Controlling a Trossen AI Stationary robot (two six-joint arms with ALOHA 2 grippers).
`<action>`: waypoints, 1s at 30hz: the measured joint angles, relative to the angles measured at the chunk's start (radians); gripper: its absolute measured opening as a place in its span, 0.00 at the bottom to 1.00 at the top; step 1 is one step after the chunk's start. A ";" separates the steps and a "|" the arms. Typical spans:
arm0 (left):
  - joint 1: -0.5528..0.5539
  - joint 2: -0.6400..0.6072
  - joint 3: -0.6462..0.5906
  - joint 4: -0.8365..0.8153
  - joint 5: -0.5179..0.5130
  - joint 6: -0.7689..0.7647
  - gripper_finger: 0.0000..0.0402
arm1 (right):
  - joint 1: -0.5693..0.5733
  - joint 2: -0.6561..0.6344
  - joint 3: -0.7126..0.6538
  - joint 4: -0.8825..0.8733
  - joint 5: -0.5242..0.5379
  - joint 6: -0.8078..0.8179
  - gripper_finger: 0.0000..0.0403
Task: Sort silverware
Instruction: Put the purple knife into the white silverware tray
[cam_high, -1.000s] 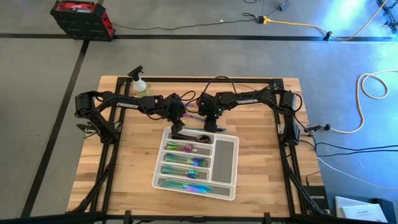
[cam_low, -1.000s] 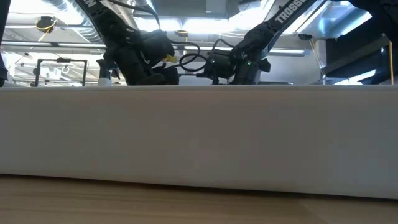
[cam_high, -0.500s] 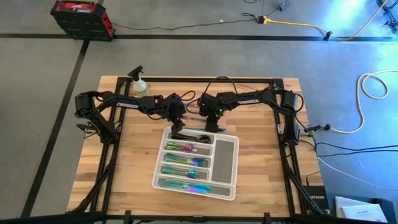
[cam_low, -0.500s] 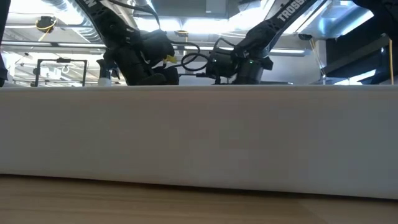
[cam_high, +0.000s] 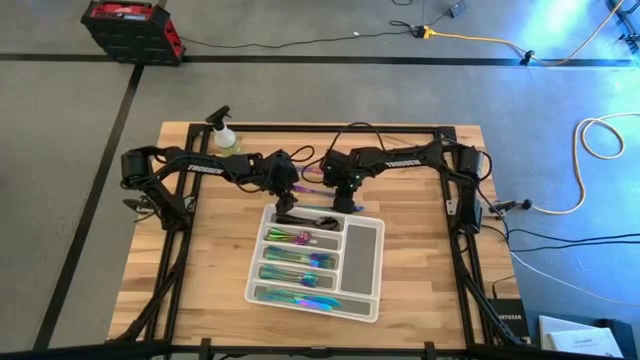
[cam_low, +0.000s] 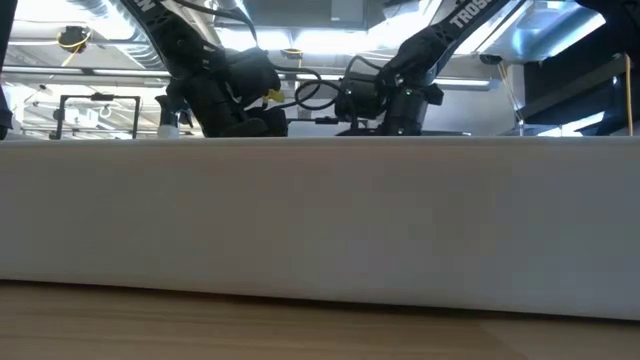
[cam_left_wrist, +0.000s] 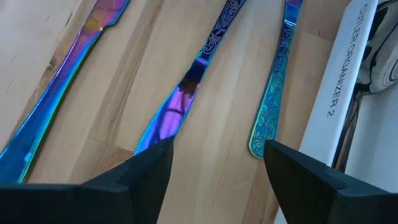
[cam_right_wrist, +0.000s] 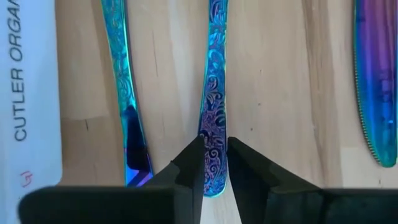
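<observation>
1. Wooden surface with white tray beside loose iridescent silverware.
2. Right gripper: fingers pinching a patterned handle lying flat.
3. Left gripper: fingers spread, empty, over a knife blade.

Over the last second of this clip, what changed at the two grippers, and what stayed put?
The right gripper closed its fingers onto the patterned handle of one iridescent piece lying on the table, and the arm shifted slightly. The left gripper stayed open over the loose knives. The tray did not move.
</observation>
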 joint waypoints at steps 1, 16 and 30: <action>0.000 0.000 0.000 0.000 0.000 0.000 0.59 | 0.000 -0.002 0.000 0.000 -0.004 0.000 0.13; 0.000 0.001 0.000 0.001 0.000 0.000 0.59 | 0.000 0.022 0.003 0.036 -0.019 -0.016 0.34; 0.000 0.001 0.000 0.003 -0.002 0.000 0.59 | 0.001 0.048 0.007 0.026 -0.005 -0.022 0.29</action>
